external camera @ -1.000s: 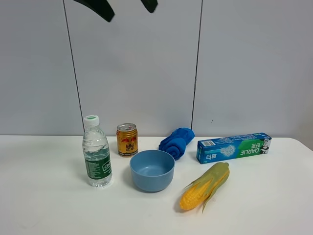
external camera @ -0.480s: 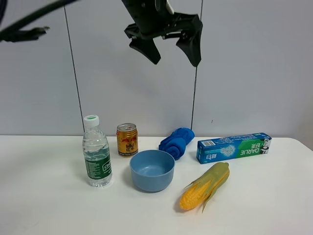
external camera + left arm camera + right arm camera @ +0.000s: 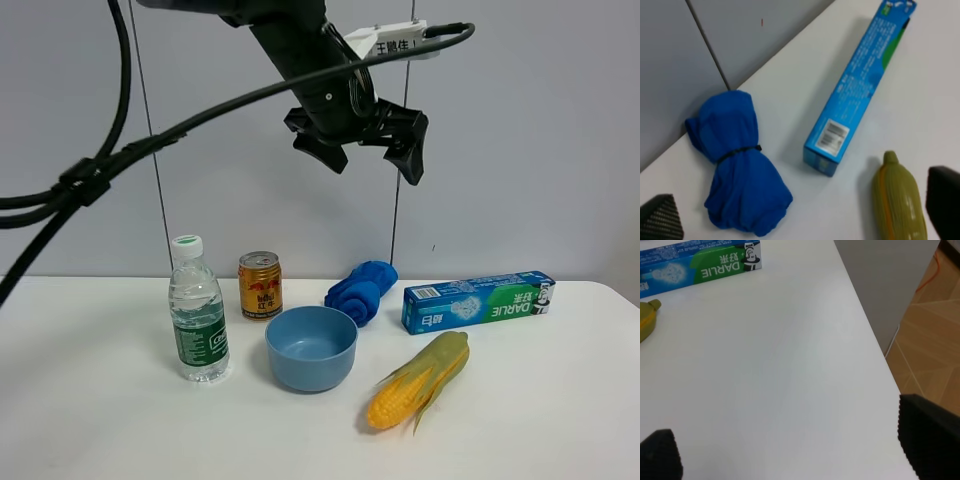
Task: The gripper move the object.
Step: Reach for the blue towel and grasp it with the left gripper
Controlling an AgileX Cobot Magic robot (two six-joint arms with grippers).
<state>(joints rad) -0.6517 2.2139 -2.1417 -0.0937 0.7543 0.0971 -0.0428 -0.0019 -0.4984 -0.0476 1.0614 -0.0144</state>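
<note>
The object, a bright blue cloth roll (image 3: 362, 290) cinched by a dark band, lies at the back of the white table, between the blue bowl and the toothpaste box. My left gripper (image 3: 373, 165) hangs open in the air well above it, with nothing between its fingers. The left wrist view looks down on the roll (image 3: 737, 165), with the left gripper (image 3: 802, 215) spread wide on either side of the picture. My right gripper (image 3: 795, 445) shows only in the right wrist view. It is open and empty, above bare table near the table's right edge.
A water bottle (image 3: 197, 310), a gold and red can (image 3: 260, 285) and a light blue bowl (image 3: 311, 347) stand left of the roll. A green and blue toothpaste box (image 3: 478, 300) and a corn cob (image 3: 420, 380) lie to its right. The table edge (image 3: 867, 335) drops to the floor.
The left arm has come down from the top of the exterior view and now hangs lower, above the cloth roll, jaws still wide. Nothing on the table has moved.
</note>
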